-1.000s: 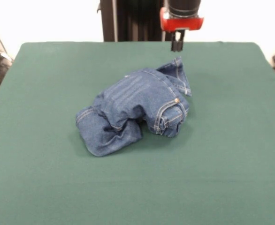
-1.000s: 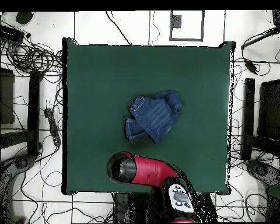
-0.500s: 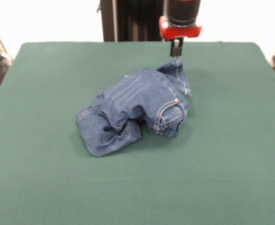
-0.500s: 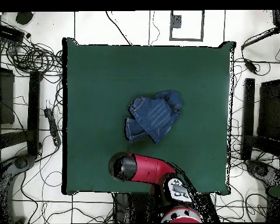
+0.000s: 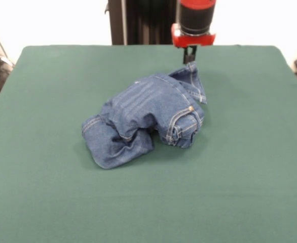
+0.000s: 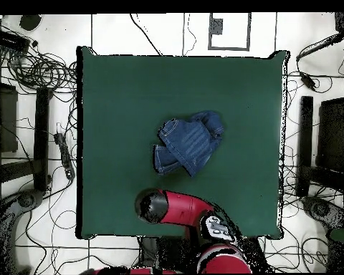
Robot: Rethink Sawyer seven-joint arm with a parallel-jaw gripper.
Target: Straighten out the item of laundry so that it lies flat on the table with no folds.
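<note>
The item of laundry [image 5: 146,116], a small pair of blue jeans, lies crumpled in a heap near the middle of the green table [image 5: 47,202]. One corner of the denim sticks up at the heap's far right. My gripper [image 5: 189,56] hangs on the red and black arm just above that raised corner, nearly touching it. In the overhead view the jeans [image 6: 188,145] sit at the centre of the table [image 6: 117,93], and the red arm [image 6: 176,208] hides the gripper beneath it.
Cables and stands [image 6: 31,129] surround the table on the floor. Dark uprights [image 5: 138,20] stand behind the table's far edge. Green cloth lies open on all sides of the heap.
The gripper has come down a little, from well above the raised denim corner to just over it. The jeans have not moved.
</note>
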